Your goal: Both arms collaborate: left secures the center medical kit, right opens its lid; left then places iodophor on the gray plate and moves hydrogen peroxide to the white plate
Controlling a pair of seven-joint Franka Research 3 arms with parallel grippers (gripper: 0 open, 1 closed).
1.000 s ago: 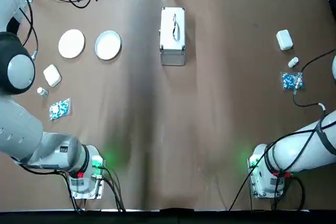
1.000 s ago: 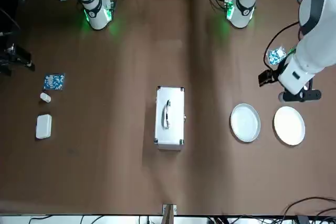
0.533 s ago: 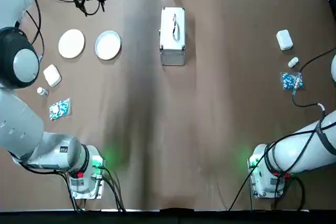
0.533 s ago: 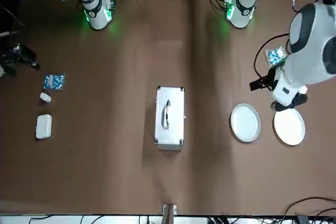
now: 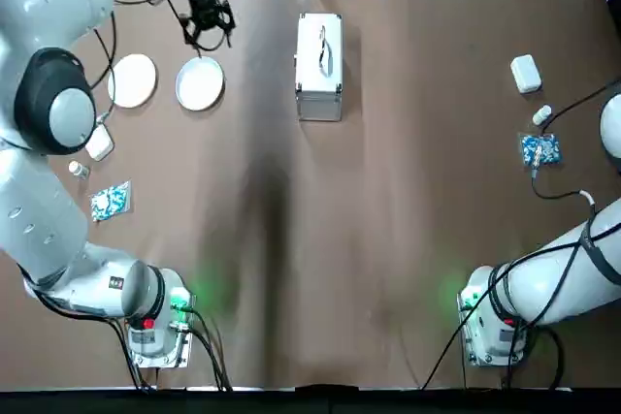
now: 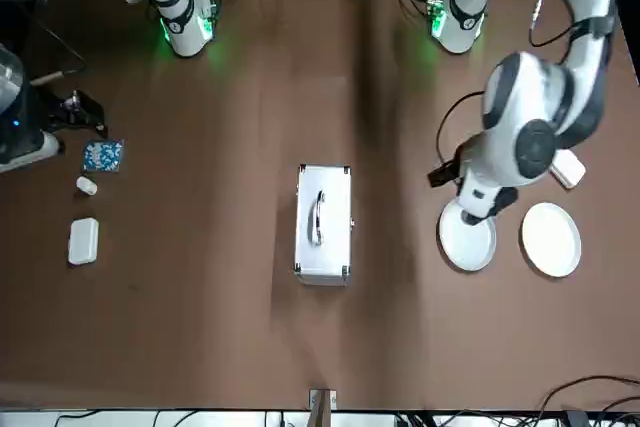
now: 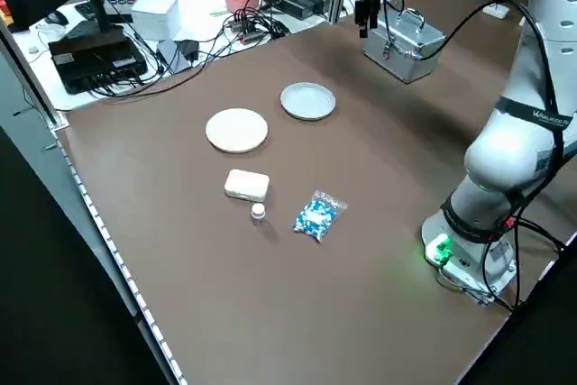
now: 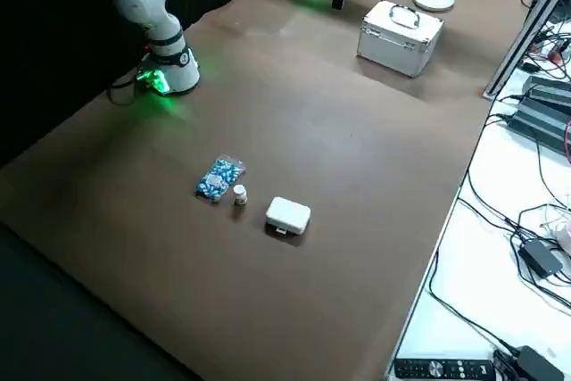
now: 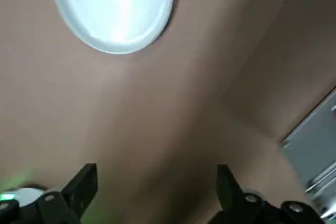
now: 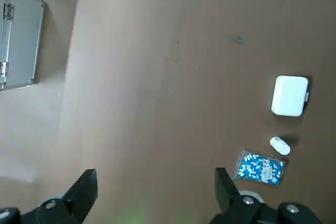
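Note:
The medical kit [image 5: 319, 65] is a silver case lying shut at the far centre of the table, handle up; it also shows in the front view [image 6: 322, 223]. Its shut lid hides the iodophor and the hydrogen peroxide. The gray plate [image 5: 200, 83] and the white plate [image 5: 132, 79] lie left of the kit. My left gripper [image 5: 207, 24] hangs open above the table between the gray plate and the kit, holding nothing; its wrist view shows the gray plate [image 9: 113, 9] and the kit's corner [image 9: 315, 145]. My right gripper [image 10: 154, 192] is open and high over the table's right side.
A white rounded box [image 5: 96, 140], a small vial [image 5: 78, 170] and a blue-white packet [image 5: 110, 201] lie at the left. A matching box [image 5: 525, 74], vial [image 5: 541, 115] and packet [image 5: 539, 150] lie at the right. Cables crowd the far edge.
The left arm has swung from the table's far left toward the kit, its gripper now past the gray plate. The right arm has shifted slightly. The kit and plates have not moved.

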